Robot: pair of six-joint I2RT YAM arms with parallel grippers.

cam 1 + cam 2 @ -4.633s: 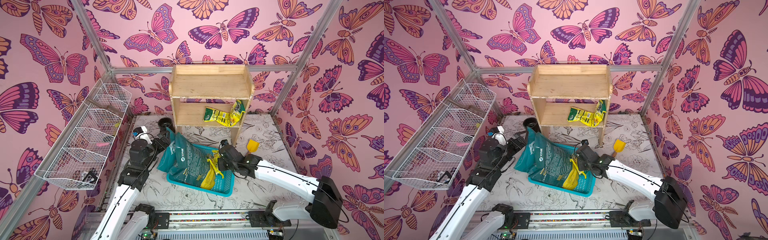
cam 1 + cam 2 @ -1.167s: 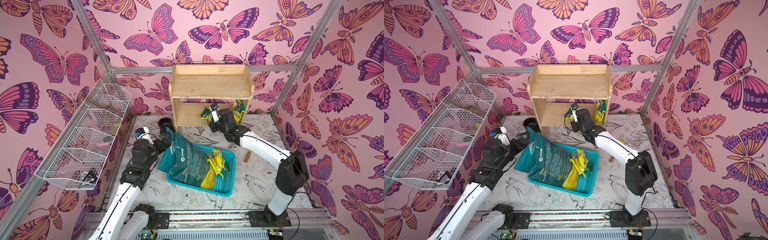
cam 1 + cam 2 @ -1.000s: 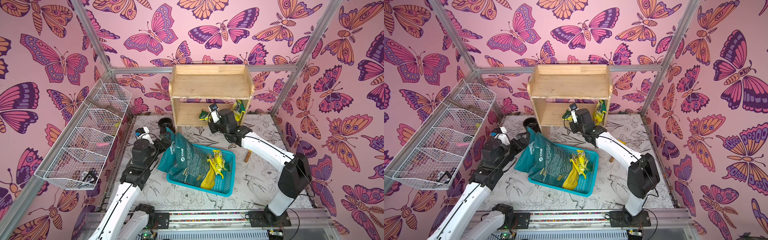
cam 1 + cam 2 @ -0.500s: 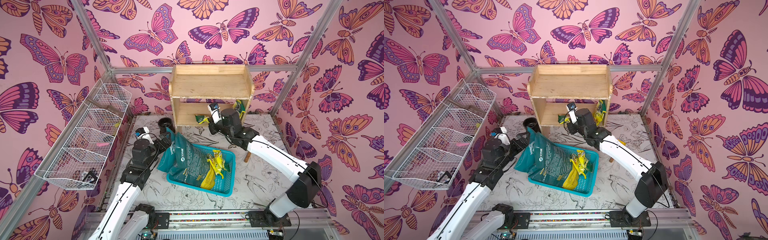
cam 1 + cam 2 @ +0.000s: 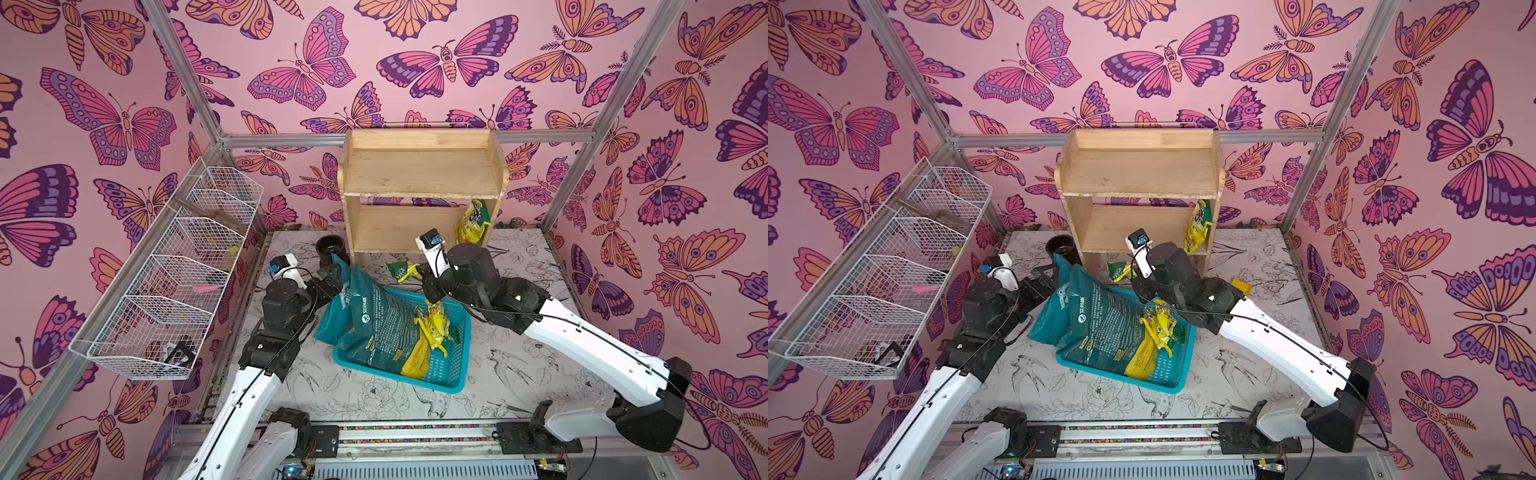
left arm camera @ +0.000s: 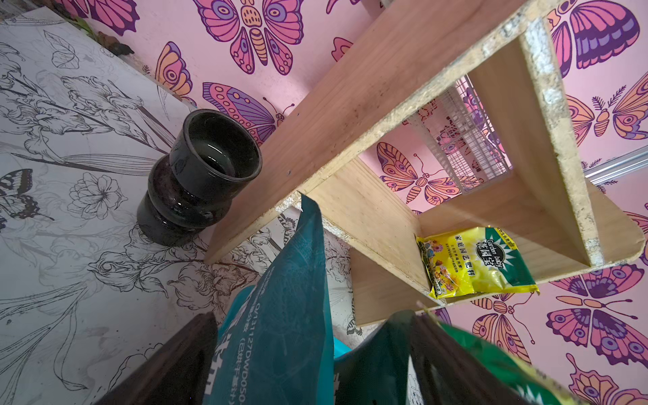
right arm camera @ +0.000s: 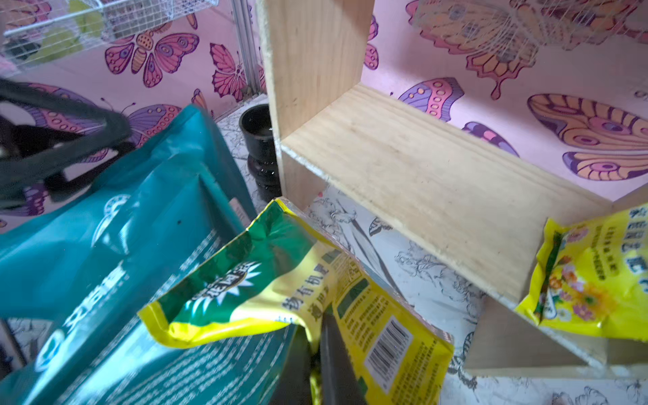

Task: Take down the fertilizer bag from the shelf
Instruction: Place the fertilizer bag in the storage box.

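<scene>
Fertilizer bag (image 5: 400, 270) hangs clear of the shelf (image 5: 419, 174), over the table (image 5: 519, 361) between the lower tier and the blue basket (image 5: 453, 368). Left gripper (image 5: 329, 277): jaws wide, straddling the top edge of the tall teal bag (image 5: 374, 318), nothing clamped. Right gripper (image 5: 420, 274): closed on the middle of the fertilizer bag. Hazards: the slick film may slide out of so narrow a pinch, and the drooping end may snag the teal bag's raised top. A second yellow packet (image 5: 471, 220) leans at the tier's right end.

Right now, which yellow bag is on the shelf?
Upright bag at lower tier's right end; held bag in the right fingers, crumpled bag in the basket.
</scene>
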